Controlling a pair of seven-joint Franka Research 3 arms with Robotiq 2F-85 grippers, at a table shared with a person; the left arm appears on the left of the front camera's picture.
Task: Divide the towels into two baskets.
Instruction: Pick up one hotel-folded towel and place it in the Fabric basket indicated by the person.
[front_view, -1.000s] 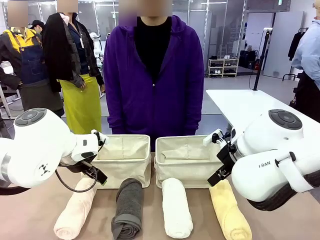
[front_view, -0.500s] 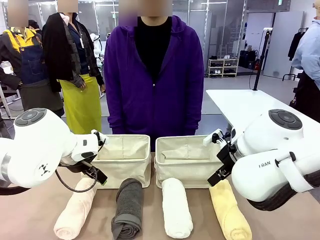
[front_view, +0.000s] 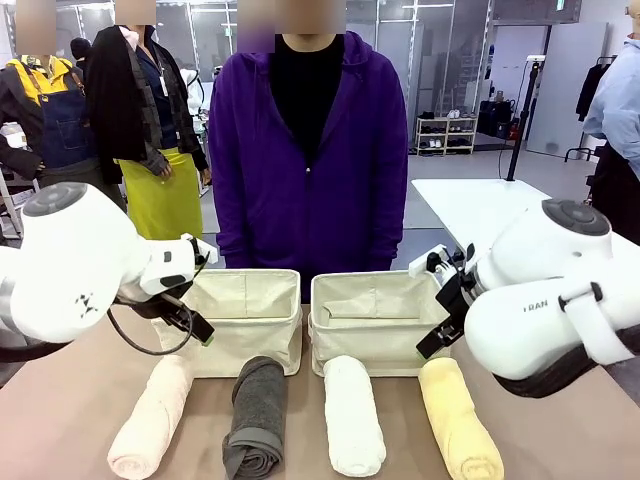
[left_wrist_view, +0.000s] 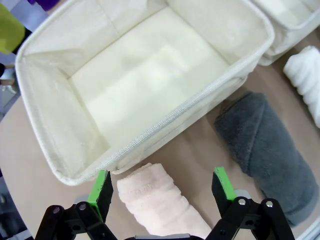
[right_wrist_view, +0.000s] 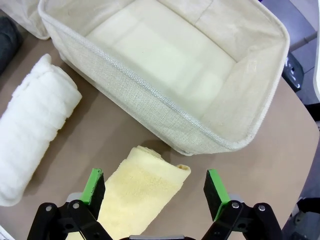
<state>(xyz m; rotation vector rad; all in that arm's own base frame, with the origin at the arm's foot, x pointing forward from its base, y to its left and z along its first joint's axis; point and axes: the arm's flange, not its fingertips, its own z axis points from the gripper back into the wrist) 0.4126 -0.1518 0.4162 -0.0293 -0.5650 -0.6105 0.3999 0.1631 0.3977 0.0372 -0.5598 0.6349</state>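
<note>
Nothing sorted yet. Left basket (front_view: 250, 345) and right basket (front_view: 365, 345) are empty. Peach towel (front_view: 150, 415), dark grey towel (front_view: 255, 415), white towel (front_view: 352, 412) and yellow towel (front_view: 458, 418) lie in a row just near of them. Left gripper (left_wrist_view: 162, 181) hangs open over the peach towel, right gripper (right_wrist_view: 155, 184) open over the yellow towel.

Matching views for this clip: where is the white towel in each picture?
Front: white towel lies lower centre, third from the left in the row, before the right basket.
Left wrist: towel at the right edge, below that basket's corner.
Right wrist: towel at the left, beside that basket's wall.
Shared landmark: the right basket, by the towel's far end.
</note>
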